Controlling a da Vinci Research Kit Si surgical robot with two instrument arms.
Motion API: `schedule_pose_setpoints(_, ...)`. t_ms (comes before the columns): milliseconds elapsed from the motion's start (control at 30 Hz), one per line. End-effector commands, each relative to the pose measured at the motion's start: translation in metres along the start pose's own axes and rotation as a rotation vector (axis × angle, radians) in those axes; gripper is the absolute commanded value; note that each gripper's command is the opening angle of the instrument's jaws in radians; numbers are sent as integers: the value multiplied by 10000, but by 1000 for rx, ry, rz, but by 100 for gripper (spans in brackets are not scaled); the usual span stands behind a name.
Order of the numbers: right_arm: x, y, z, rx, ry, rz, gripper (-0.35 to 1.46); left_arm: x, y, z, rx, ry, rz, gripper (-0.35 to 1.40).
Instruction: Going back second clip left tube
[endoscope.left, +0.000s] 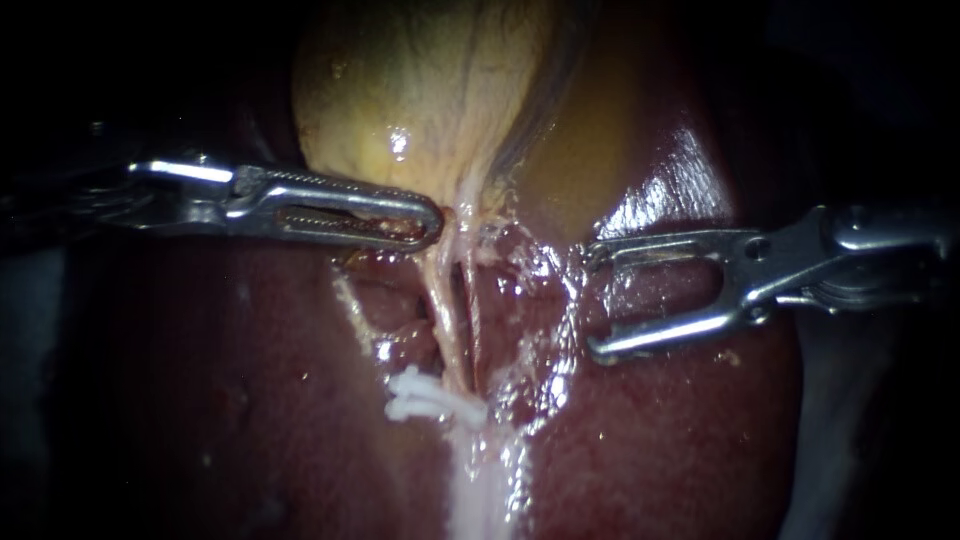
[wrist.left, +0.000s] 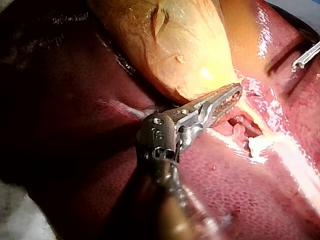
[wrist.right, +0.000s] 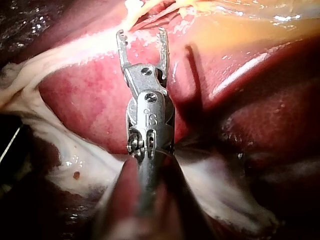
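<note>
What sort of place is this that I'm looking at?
Probably a surgical practice bench, seen close up. A dark red liver and yellowish gallbladder fill the view, the left instrument and right instrument reach in from either side, and a white clip sits on a tube.

This looks like a surgery lab: a bare liver (endoscope.left: 250, 400) and gallbladder (endoscope.left: 420, 90), with the left instrument (endoscope.left: 430, 218) and right instrument (endoscope.left: 592, 302) close.

left instrument (endoscope.left: 425, 220) claw clamped on gallbladder (endoscope.left: 420, 80) neck | right instrument (endoscope.left: 597, 300) claw open, empty | white clip (endoscope.left: 425, 400) on tube (endoscope.left: 455, 320)
</note>
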Motion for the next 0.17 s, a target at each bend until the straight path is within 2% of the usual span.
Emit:
schedule_pose_setpoints(33,0,0,0,1,0,0,50,0,0,0,0,0,0,-35)
schedule_pose_setpoints(167,1,0,1,1,0,0,50,0,0,-1,0,0,0,-35)
